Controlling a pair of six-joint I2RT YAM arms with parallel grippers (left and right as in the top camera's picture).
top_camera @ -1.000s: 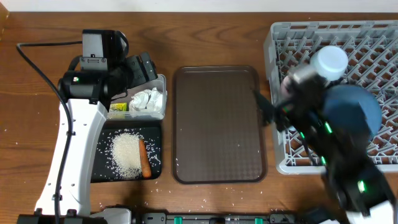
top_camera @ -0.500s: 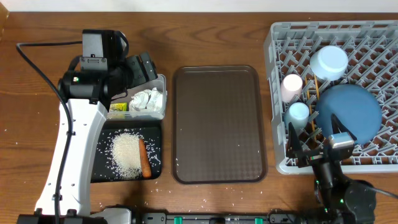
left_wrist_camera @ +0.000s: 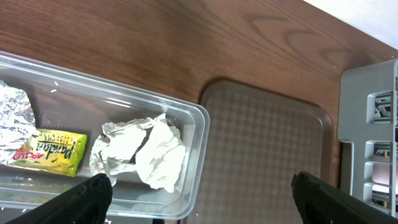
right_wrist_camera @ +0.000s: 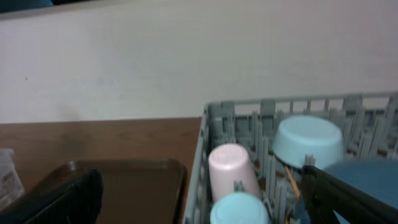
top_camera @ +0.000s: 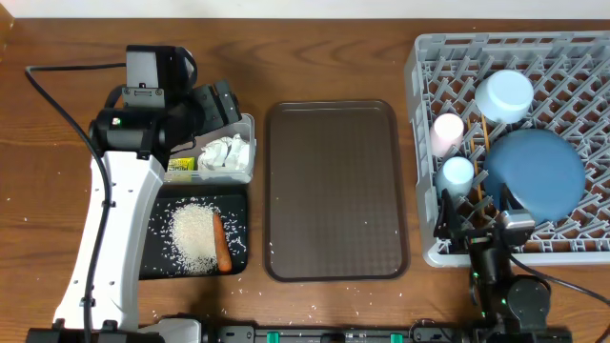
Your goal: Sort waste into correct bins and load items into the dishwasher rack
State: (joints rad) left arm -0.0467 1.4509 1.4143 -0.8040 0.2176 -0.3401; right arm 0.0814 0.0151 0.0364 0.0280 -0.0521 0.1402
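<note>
White tissue (left_wrist_camera: pixel 146 152) just ahead of our left pincer (left_wrist_camera: pixel 200 182), which gapes empty, looks soft and light; we'd pinch its crumpled middle.

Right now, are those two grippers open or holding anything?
Left gripper: open, holding nothing.
Right gripper: open, holding nothing.

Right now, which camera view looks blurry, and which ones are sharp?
Right wrist view is soft: the pink cup and bowl have hazy edges. Left wrist view is crisp, tissue creases clear. Overhead is sharp across the rack.
</note>
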